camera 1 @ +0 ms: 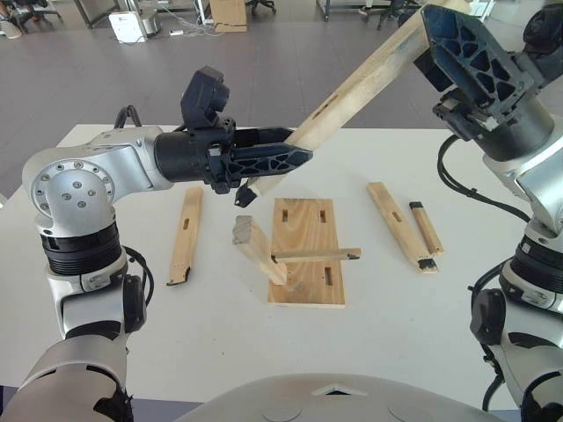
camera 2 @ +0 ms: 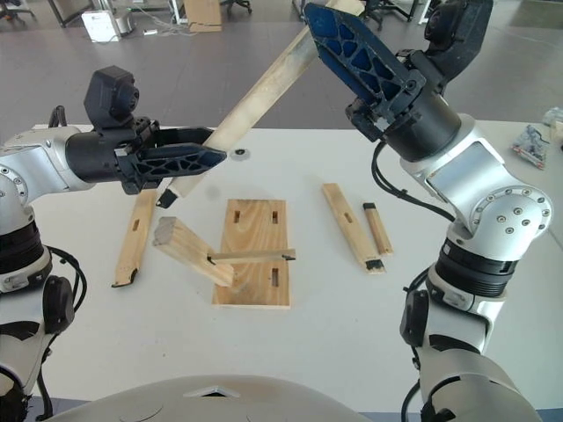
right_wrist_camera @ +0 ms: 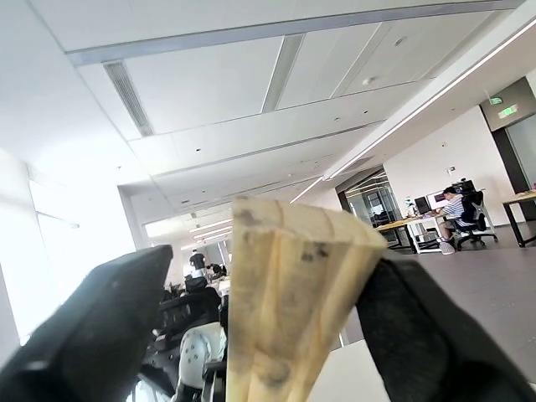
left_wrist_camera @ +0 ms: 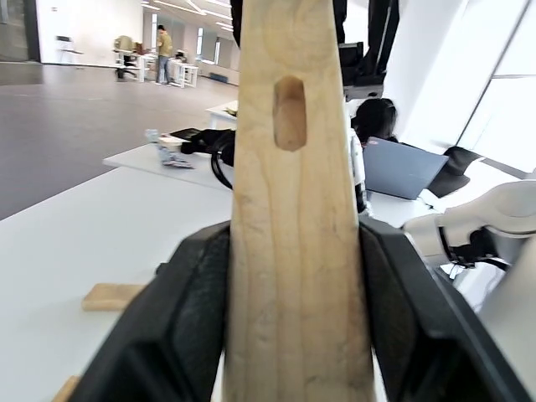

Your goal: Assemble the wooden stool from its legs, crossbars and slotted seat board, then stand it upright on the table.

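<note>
Left eye view, left claw (camera 1: 295,156) and right claw (camera 2: 327,19) clamping raised leg (camera 1: 361,88), seat board (camera 1: 303,230) near, loose legs (camera 1: 185,233) flanking

A small round fitting (camera 2: 239,154) is set into the white counter (camera 2: 352,334), and a crinkled packet (camera 2: 532,141) lies near its far right edge. Beyond, on the grey floor (camera 1: 290,61), stand a white boxy unit (camera 1: 132,26) and a cardboard box (camera 1: 229,13).

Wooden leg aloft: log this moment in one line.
left claw: shut on leg | right claw: around leg's upper end | seat board: flat on table
</note>
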You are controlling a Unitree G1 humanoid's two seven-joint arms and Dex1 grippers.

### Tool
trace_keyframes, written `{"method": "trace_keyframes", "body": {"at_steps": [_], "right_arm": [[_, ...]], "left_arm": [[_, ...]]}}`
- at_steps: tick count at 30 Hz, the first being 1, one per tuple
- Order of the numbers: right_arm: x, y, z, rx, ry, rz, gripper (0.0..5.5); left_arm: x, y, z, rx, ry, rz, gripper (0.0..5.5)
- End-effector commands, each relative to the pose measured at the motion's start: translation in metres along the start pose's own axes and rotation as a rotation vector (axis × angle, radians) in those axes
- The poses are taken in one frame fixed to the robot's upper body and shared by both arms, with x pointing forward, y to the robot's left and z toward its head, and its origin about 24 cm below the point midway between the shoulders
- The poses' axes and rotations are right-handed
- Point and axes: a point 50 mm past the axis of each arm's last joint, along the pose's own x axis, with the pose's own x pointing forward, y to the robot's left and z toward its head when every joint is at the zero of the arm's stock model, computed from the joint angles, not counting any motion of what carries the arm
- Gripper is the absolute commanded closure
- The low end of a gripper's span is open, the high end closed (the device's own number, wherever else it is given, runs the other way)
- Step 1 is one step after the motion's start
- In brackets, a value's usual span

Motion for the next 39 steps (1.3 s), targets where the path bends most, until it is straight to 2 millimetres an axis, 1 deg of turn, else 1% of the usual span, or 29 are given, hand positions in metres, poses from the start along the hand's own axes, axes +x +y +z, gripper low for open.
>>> {"method": "trace_keyframes", "body": {"at_steps": [1, 2, 5, 9, 12, 13, 15, 16, 17, 18, 19, 20, 21, 23, 24, 25, 27, 29, 31, 33, 39], "right_arm": [[0.002, 0.007, -0.007, 0.009, 0.061, 0.052, 2.59], [0.003, 0.007, -0.007, 0.007, 0.064, 0.051, 2.85], [0.007, 0.005, -0.009, 0.014, 0.057, 0.032, 3.38], [0.010, 0.003, -0.012, 0.010, 0.073, 0.013, 3.42], [0.010, -0.001, -0.007, -0.031, 0.092, -0.027, 3.42], [0.009, -0.005, -0.003, -0.065, 0.102, -0.058, 3.42], [0.004, -0.017, 0.008, -0.164, 0.127, -0.168, 3.42], [0.000, -0.026, 0.014, -0.220, 0.142, -0.238, 3.43], [-0.008, -0.033, 0.018, -0.268, 0.169, -0.302, 3.43], [-0.015, -0.037, 0.019, -0.296, 0.192, -0.339, 3.43], [-0.022, -0.039, 0.020, -0.315, 0.217, -0.364, 3.43], [-0.032, -0.038, 0.013, -0.324, 0.273, -0.366, 3.43], [-0.040, -0.036, 0.006, -0.325, 0.328, -0.360, 3.43], [-0.058, -0.033, -0.002, -0.338, 0.416, -0.350, 3.43], [-0.066, -0.030, -0.001, -0.358, 0.441, -0.339, 3.43], [-0.073, -0.028, 0.000, -0.370, 0.462, -0.329, 3.43], [-0.085, -0.021, -0.003, -0.384, 0.492, -0.291, 3.43], [-0.093, -0.016, -0.015, -0.376, 0.515, -0.246, 3.43], [-0.101, -0.012, -0.031, -0.365, 0.571, -0.209, 3.43], [-0.105, -0.008, -0.039, -0.324, 0.538, -0.160, 3.43], [-0.103, 0.001, -0.045, -0.219, 0.506, -0.057, 3.43]], "left_arm": [[-0.001, -0.006, -0.005, -0.016, 0.035, -0.010, 3.41], [0.001, -0.008, -0.005, -0.016, 0.036, -0.018, 3.41], [0.002, -0.011, -0.005, -0.015, 0.042, -0.041, 3.41], [-0.001, -0.012, -0.012, -0.045, 0.068, -0.036, 3.41], [-0.008, -0.005, -0.008, -0.060, 0.007, 0.014, 3.41], [-0.015, 0.000, -0.008, -0.057, 0.001, 0.059, 3.04], [-0.038, 0.020, -0.006, -0.050, -0.038, 0.235, 2.62], [-0.055, 0.032, -0.006, -0.035, -0.057, 0.353, 2.44], [-0.076, 0.042, -0.009, -0.030, -0.078, 0.476, 2.40], [-0.092, 0.047, -0.012, -0.030, -0.091, 0.549, 2.40], [-0.104, 0.048, -0.014, -0.034, -0.106, 0.589, 2.40], [-0.117, 0.051, -0.021, -0.050, -0.128, 0.645, 2.40], [-0.126, 0.051, -0.027, -0.067, -0.142, 0.683, 2.40], [-0.140, 0.048, -0.049, -0.097, -0.133, 0.758, 2.40], [-0.142, 0.046, -0.061, -0.113, -0.119, 0.776, 2.40], [-0.139, 0.043, -0.071, -0.117, -0.094, 0.776, 2.40], [-0.119, 0.036, -0.082, -0.132, -0.071, 0.705, 2.40], [-0.108, 0.034, -0.088, -0.140, -0.070, 0.670, 2.40], [-0.106, 0.033, -0.090, -0.143, -0.068, 0.677, 2.40], [-0.104, 0.032, -0.092, -0.144, -0.062, 0.678, 2.40], [-0.099, 0.027, -0.100, -0.160, -0.051, 0.670, 2.40]]}}
